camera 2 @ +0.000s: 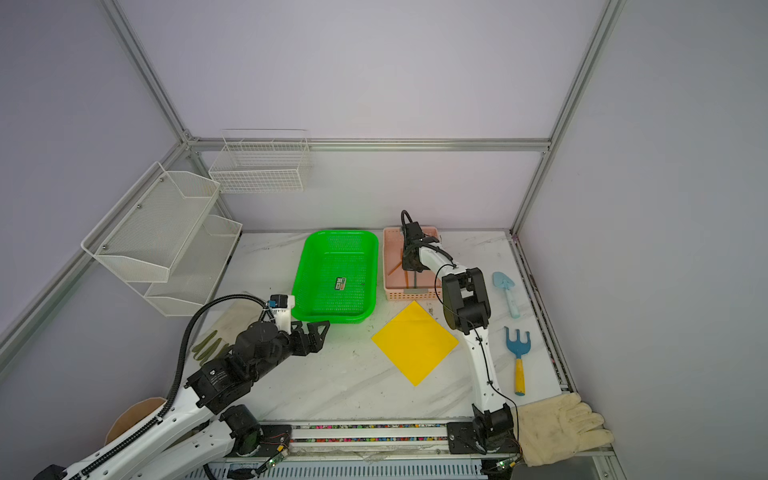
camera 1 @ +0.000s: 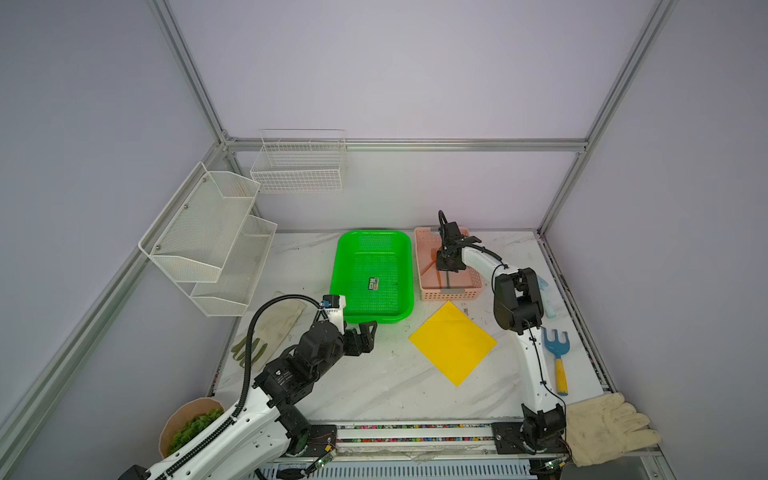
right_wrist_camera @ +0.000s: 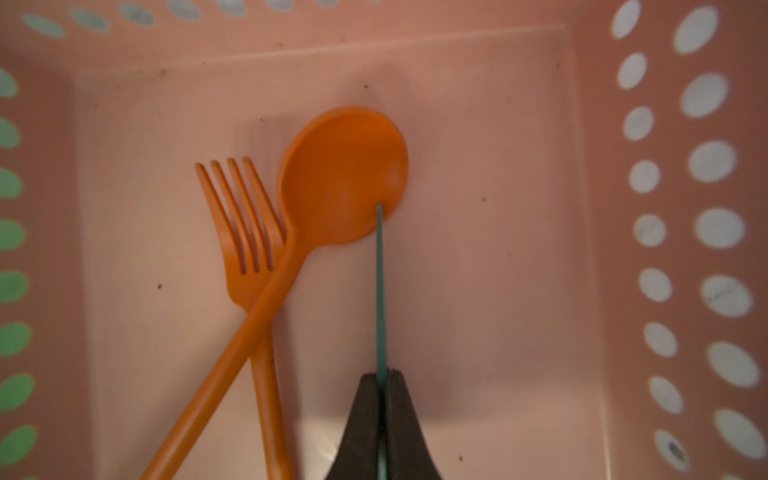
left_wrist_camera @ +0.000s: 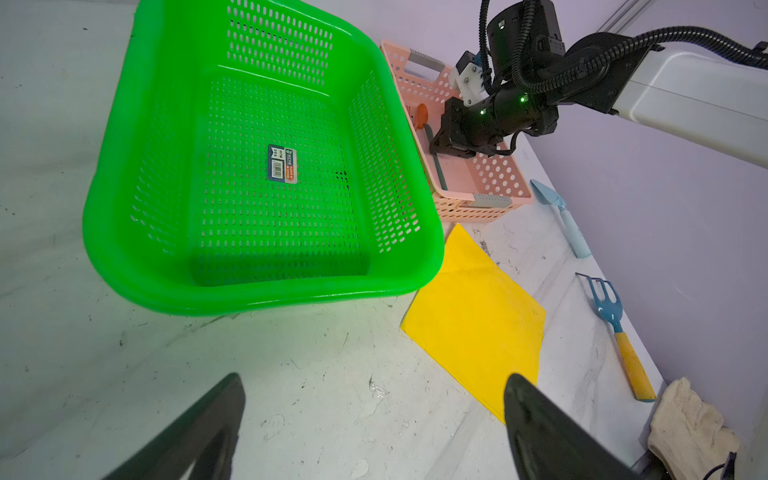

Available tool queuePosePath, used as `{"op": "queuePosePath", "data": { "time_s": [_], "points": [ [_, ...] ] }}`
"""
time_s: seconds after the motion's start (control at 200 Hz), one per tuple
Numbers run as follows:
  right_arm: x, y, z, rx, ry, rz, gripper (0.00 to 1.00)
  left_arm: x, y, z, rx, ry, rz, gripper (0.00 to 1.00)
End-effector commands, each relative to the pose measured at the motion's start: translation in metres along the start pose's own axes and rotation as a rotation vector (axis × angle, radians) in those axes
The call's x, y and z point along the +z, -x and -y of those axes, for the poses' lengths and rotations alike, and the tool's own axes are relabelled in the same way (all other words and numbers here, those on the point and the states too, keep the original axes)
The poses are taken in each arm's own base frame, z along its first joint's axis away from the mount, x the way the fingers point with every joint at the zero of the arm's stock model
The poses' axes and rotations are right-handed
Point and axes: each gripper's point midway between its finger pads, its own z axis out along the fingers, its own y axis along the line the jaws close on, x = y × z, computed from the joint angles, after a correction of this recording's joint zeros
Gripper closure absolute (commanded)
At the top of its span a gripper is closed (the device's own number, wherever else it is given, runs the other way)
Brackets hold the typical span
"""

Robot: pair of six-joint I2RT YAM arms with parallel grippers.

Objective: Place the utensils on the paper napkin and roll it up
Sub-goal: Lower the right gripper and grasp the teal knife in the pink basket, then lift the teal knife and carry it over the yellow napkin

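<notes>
Three utensils, all inside the pink basket (camera 1: pixel 451 294) at the back of the table (camera 1: pixel 353 386). The wrist view looking into it has the orange spoon (right_wrist_camera: pixel 345 174) lying with its handle crossed over the orange fork (right_wrist_camera: pixel 245 232), both flat on the basket floor. The teal piece (right_wrist_camera: pixel 380 291) shows edge-on, so I can't really tell what it is. Its far tip meets the edge of the spoon's bowl.

The right gripper (right_wrist_camera: pixel 382 386) is down in the basket, pinched tight on that teal piece, fingers pressed against both of its sides.

The yellow paper napkin (camera 1: pixel 453 343) lies flat on the table, turned like a diamond, one corner near the pink basket's front wall.

Over on the other side, the left gripper (left_wrist_camera: pixel 374 376) hangs above bare table with its jaws spread wide and nothing between them, just in front of the green basket (camera 1: pixel 374 318), which sits right beside the pink one.

Off to the right of the napkin: a light blue toy shovel (camera 2: pixel 505 291), a blue rake (camera 1: pixel 557 353) with a yellow handle, and a cream glove (camera 1: pixel 606 428) at the front corner.
</notes>
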Motion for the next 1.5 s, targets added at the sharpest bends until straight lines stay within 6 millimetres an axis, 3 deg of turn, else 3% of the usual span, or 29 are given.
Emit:
{"op": "queuePosePath", "data": {
  "time_s": [0.0,0.185,0.325,0.675,0.96,0.995,1.19,1.39,1.495],
  "points": [
    [-0.019,0.015,0.001,0.005,0.009,0.031,0.93,-0.001,0.003,0.001,0.001,-0.005,0.019,0.05],
    [-0.060,0.044,0.001,0.022,0.025,0.123,0.94,-0.001,0.006,0.010,0.010,-0.020,0.012,0.05],
    [-0.098,0.065,-0.001,0.036,0.051,0.194,0.94,0.003,0.018,0.027,0.058,-0.028,0.016,0.05],
    [-0.185,0.087,0.004,0.060,0.105,0.325,0.94,0.032,0.077,0.101,0.141,-0.143,0.049,0.04],
    [-0.277,0.072,0.026,0.116,0.155,0.467,0.94,0.095,0.084,0.158,0.115,-0.245,-0.081,0.05],
    [-0.284,0.068,0.030,0.118,0.154,0.480,0.94,0.113,0.076,0.160,0.113,-0.236,-0.115,0.05],
    [-0.299,0.048,0.039,0.124,0.163,0.488,0.93,0.165,0.074,0.167,0.067,-0.217,-0.186,0.05],
    [-0.309,0.036,0.046,0.128,0.164,0.500,0.93,0.217,0.066,0.153,0.034,-0.145,-0.253,0.05],
    [-0.317,0.034,0.049,0.133,0.162,0.513,0.94,0.233,0.063,0.146,0.028,-0.112,-0.270,0.05]
  ]
}}
